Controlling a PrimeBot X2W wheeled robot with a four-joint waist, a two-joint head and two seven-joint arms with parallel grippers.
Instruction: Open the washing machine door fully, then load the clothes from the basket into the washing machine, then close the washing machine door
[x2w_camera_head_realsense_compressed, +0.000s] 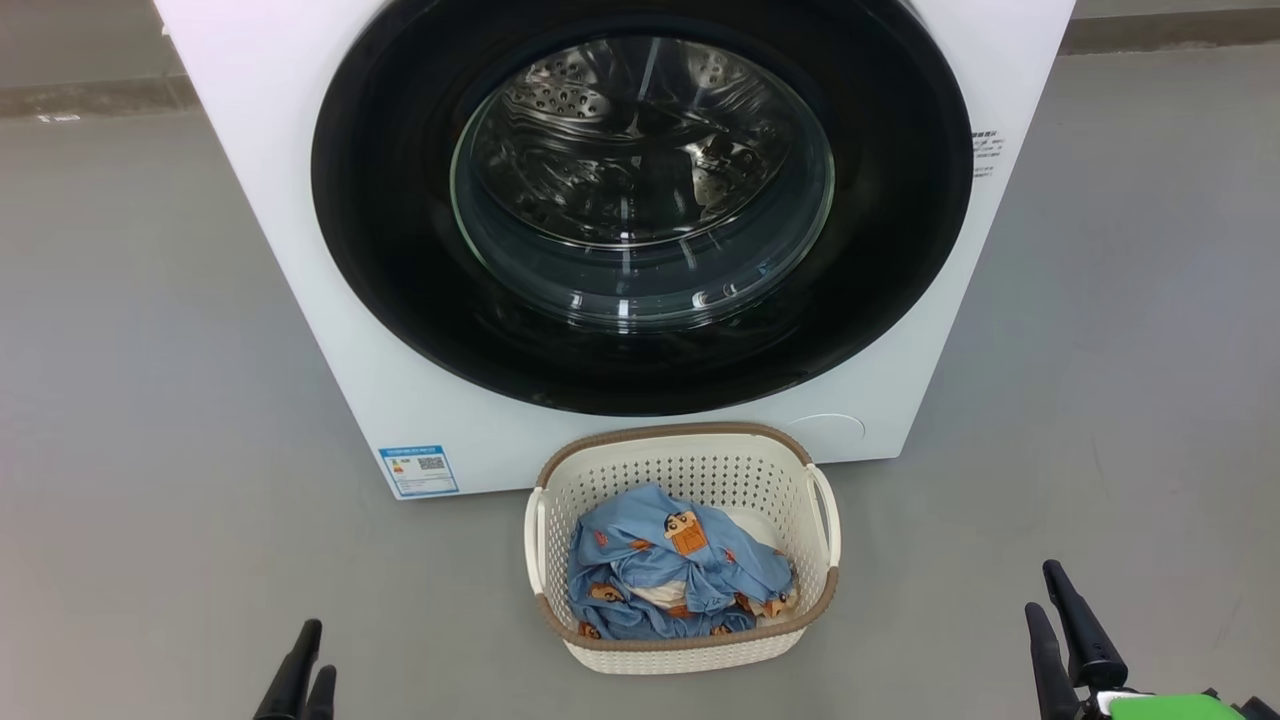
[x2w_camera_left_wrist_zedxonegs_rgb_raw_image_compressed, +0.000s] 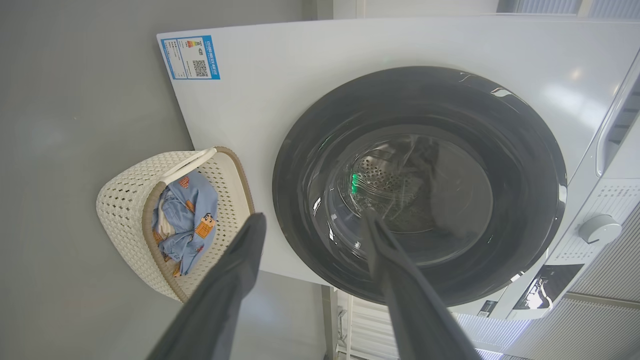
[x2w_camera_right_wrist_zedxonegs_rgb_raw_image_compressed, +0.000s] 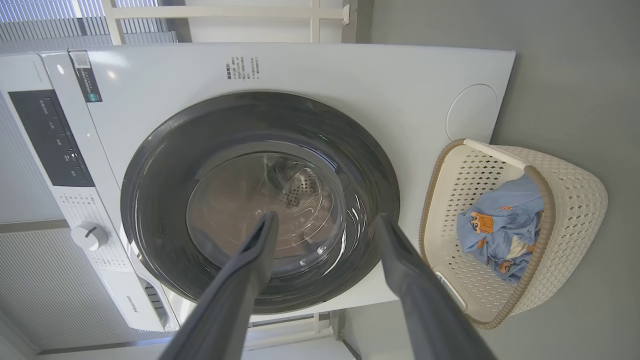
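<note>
Grey smooth floor (x2w_camera_head_realsense_compressed: 150, 400) spreads on every side of the washing machine (x2w_camera_head_realsense_compressed: 300, 250), whose white front faces the robot. A blue label sticker (x2w_camera_head_realsense_compressed: 420, 470) sits at the machine's lower left corner, a round flap (x2w_camera_head_realsense_compressed: 825, 430) at its lower right, and in the right wrist view a dark control panel with a white knob (x2w_camera_right_wrist_zedxonegs_rgb_raw_image_compressed: 90, 235) runs along the machine's top. A green piece (x2w_camera_head_realsense_compressed: 1170, 708) shows at the right wrist.

The washing machine door (x2w_camera_head_realsense_compressed: 640, 190) lies shut, its black frame flat against the front, with the steel drum seen through the glass bowl. The basket (x2w_camera_head_realsense_compressed: 690, 430) stands on the floor directly before the machine, just beside its base and under the door, between the two arms. The clothes (x2w_camera_head_realsense_compressed: 670, 570) lie bunched in its bottom, blue cloth over a bit of white, below the rim.

The left gripper (x2w_camera_head_realsense_compressed: 320, 645) hangs low at the left and the right gripper (x2w_camera_head_realsense_compressed: 1041, 586) low at the right, both short of the basket and apart from it. Each wrist view shows its own fingers spread wide with nothing between them: the left gripper (x2w_camera_left_wrist_zedxonegs_rgb_raw_image_compressed: 315, 216) and right gripper (x2w_camera_right_wrist_zedxonegs_rgb_raw_image_compressed: 326, 216) point at the door glass.

Bare floor lies between each gripper and the basket's side handles, and wide floor flanks the machine on both sides.
</note>
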